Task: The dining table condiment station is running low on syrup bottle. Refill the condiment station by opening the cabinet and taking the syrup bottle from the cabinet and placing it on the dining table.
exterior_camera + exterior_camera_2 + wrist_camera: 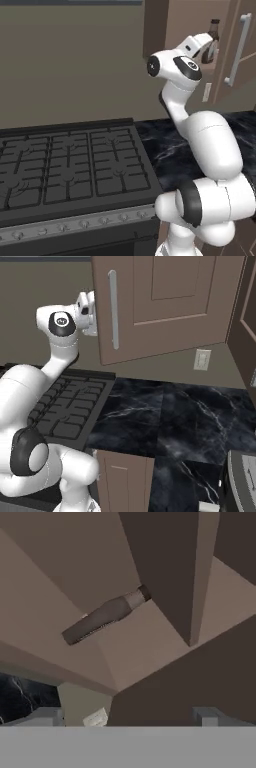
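Spread apart, the hand [127, 717] faces the open cabinet [239, 45], well short of the syrup bottle [102, 616] standing inside.

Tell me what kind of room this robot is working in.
A kitchen, by all signs: a black gas stove beside a black marble counter, and a brown wall cabinet above, its door swung open, with a syrup bottle inside.
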Controlling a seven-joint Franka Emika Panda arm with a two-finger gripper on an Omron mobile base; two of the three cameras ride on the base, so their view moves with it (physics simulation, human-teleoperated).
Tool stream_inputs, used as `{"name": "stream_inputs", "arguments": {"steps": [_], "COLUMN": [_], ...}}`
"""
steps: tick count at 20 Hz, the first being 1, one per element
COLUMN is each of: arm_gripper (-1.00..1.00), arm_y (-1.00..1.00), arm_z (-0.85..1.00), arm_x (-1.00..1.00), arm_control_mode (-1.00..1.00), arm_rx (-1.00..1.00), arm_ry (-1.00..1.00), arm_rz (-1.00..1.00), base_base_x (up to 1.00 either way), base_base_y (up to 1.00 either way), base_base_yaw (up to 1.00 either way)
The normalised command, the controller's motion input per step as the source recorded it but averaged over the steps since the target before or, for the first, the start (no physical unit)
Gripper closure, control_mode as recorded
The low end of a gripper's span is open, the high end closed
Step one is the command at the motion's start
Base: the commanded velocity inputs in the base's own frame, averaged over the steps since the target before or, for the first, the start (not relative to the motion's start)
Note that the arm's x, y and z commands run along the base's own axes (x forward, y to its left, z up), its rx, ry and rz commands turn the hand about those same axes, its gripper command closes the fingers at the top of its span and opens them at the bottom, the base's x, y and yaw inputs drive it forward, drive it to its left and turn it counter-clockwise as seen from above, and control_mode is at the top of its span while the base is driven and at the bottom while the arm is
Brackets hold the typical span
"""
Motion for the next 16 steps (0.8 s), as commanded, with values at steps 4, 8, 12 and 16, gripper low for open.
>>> {"name": "stream_inputs", "arguments": {"steps": [4,8,12,16], "arm_gripper": [-1.0,-1.0,-1.0,-1.0], "arm_y": [-0.72,-0.78,-0.71,-0.58], "arm_z": [0.0,0.0,0.0,0.0], "arm_x": [-0.13,-0.45,-0.76,-0.92], "arm_control_mode": [-1.0,-1.0,-1.0,-1.0], "arm_rx": [0.0,0.0,0.0,0.0], "arm_ry": [0.05,0.01,0.0,-0.01], "arm_rz": [-0.15,-0.16,-0.19,-0.21], "base_base_x": [0.0,0.0,0.0,0.0], "base_base_y": [0.0,0.0,0.0,0.0], "base_base_yaw": [0.0,0.0,0.0,0.0]}}
